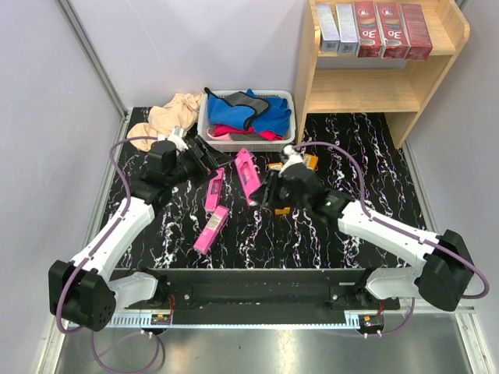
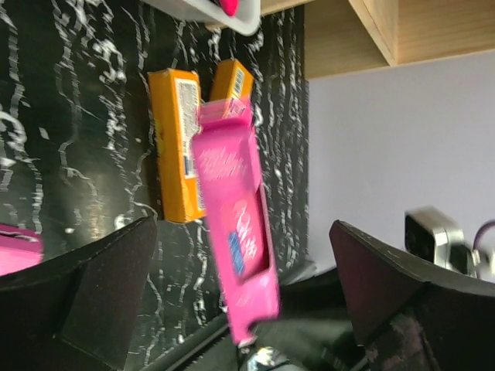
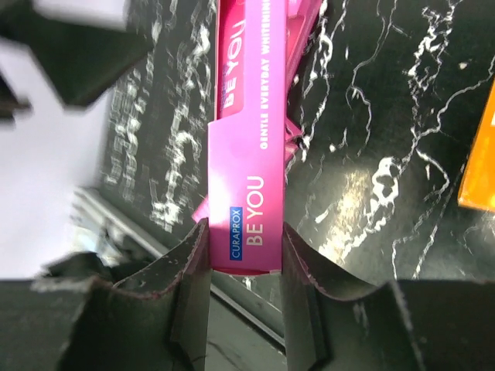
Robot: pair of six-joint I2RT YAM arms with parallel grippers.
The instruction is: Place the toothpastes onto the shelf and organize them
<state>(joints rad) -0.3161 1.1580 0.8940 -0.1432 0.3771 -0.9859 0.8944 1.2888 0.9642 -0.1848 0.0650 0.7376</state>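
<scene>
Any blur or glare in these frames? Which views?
Top external: sharp, evenly lit. Left wrist: pink box smeared, print unreadable. Right wrist: pink box print crisp, top-left corner blurred, glare patch on the tabletop.

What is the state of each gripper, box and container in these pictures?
left gripper: open, holding nothing
right gripper: shut on the held pink box
held pink box: clamped at one end
other pink boxes: lying loose on the table
orange boxes: lying side by side on the table
grey boxes and red boxes: in a row on the shelf, upper tier
basket: holding cloths
</scene>
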